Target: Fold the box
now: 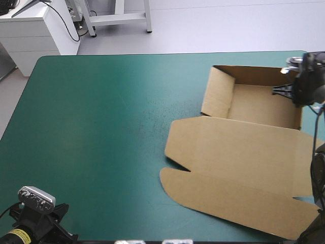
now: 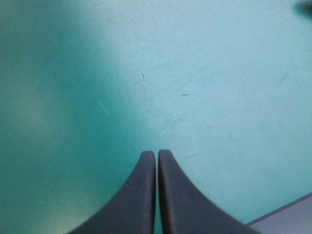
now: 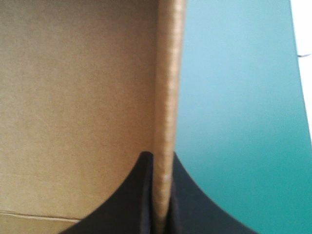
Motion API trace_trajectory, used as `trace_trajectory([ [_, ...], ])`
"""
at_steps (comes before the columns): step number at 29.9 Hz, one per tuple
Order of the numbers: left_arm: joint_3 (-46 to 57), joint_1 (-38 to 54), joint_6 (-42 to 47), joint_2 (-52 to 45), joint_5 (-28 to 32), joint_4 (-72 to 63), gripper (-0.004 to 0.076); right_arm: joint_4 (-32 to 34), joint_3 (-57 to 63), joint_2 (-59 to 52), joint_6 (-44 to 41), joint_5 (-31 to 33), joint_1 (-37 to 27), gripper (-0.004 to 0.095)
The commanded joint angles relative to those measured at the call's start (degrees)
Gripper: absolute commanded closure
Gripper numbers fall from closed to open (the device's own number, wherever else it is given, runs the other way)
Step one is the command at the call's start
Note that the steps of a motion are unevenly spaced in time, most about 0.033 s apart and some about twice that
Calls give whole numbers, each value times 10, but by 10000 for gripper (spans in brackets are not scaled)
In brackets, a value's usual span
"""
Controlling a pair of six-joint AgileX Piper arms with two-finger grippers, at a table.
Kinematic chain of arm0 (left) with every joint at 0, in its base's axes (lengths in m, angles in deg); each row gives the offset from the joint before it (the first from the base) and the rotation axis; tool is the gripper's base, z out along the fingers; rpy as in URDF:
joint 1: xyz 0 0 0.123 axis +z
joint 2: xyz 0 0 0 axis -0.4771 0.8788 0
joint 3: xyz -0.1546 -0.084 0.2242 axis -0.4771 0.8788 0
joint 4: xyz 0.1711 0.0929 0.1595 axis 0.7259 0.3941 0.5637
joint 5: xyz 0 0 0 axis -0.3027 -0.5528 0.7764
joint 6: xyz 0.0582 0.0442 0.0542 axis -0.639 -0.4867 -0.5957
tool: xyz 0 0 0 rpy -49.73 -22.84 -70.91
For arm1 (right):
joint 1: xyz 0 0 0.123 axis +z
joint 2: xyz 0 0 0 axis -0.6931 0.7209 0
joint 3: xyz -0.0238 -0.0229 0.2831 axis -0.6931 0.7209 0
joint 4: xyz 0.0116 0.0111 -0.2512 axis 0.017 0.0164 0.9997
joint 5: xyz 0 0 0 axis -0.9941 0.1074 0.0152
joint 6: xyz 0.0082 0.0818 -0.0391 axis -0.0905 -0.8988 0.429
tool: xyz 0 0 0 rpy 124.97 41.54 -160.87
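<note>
You've got the box (image 1: 259, 104) on the right of the teal-green cover (image 1: 101, 127), an open tray with its lid (image 1: 238, 152) flat, right gripper (image 3: 163, 158) pinching its right wall (image 3: 168, 97), left gripper (image 2: 156, 153) fingers pressed together over bare cover.

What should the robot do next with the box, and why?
Probably the right gripper should let go of the wall and back away. It is shut on that wall, which stands upright like the box's other walls, while the lid lies flat. The left gripper is shut over bare cover, far off.
</note>
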Motion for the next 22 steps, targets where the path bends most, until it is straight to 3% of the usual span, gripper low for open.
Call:
trace_trajectory([
  [1, -13, -4, 5, 7, 30, -1, 731, -22, -18, -34, 3, 6, -98, 929],
  [7, -13, -4, 5, 7, 29, -1, 731, -91, -17, -34, 16, -12, -203, 929],
  [15, -13, -4, 5, 7, 29, -1, 731, -117, -16, -34, 36, -9, -213, 913],
  [18, -13, -4, 5, 7, 29, -1, 731, -112, -16, -34, 42, -6, -213, 842],
  [22, -13, -4, 5, 7, 29, -1, 731, -111, -16, -34, 46, -4, -213, 666],
])
